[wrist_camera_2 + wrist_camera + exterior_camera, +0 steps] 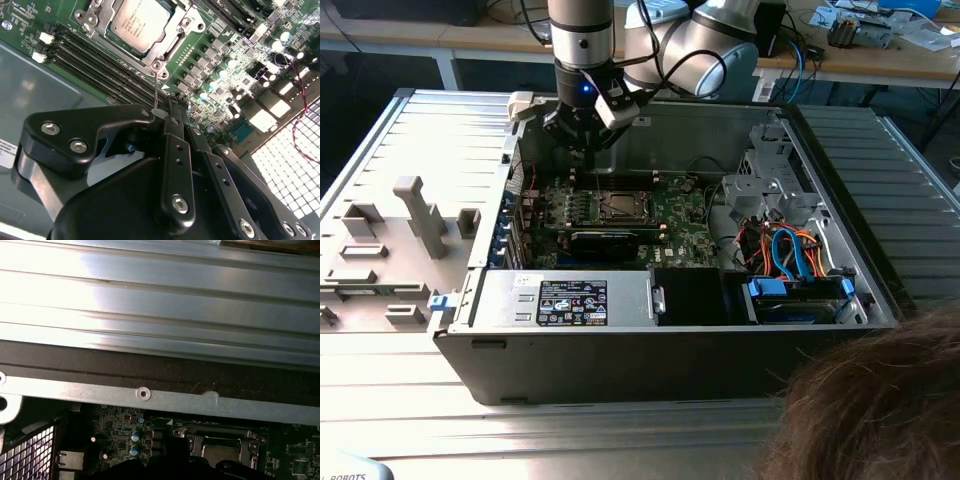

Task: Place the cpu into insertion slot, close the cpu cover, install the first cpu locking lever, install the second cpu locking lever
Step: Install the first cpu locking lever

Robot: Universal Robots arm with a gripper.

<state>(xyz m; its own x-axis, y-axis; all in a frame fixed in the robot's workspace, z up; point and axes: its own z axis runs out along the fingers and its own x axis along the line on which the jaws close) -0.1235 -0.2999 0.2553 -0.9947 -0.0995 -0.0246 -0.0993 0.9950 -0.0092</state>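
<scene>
Plainly well into the work: cpu (pixel 142 22) seated flat in the insertion slot (pixel 622 207) on the green motherboard (pixel 225 75), framed by the cpu cover (pixel 168 48) lying closed over its edges, beside the long memory slots (pixel 95 55).

Pincer (pixel 167 112) drawn closed, just off one corner of the socket, seemingly pinching the tip of a thin wire locking lever (pixel 156 92). In the exterior view, pincer (pixel 582 150) poised low inside the open computer case (pixel 670 340), just short of the socket toward the rear wall.

As to handling, by judgement: lever light, springy and slick, a bare steel wire likely to twist or slip out of smooth pads; best held at the free end, far from its hinge, for leverage. Cover thin and stiff, sharp-edged. Chip small, rigid, fragile underneath, so no side load through the frame.

Hard to make out: actual contact between pads and wire, masked by the black finger bodies. Hinge end of the lever lost among screws and glare. Second lever not identifiable. Part of the socket in the first wrist view cut off by a dark shape. Near corner of the exterior view blocked by a person's hair (pixel 880 400), and part of the ribbed desk (pixel 380 390) with it.
</scene>
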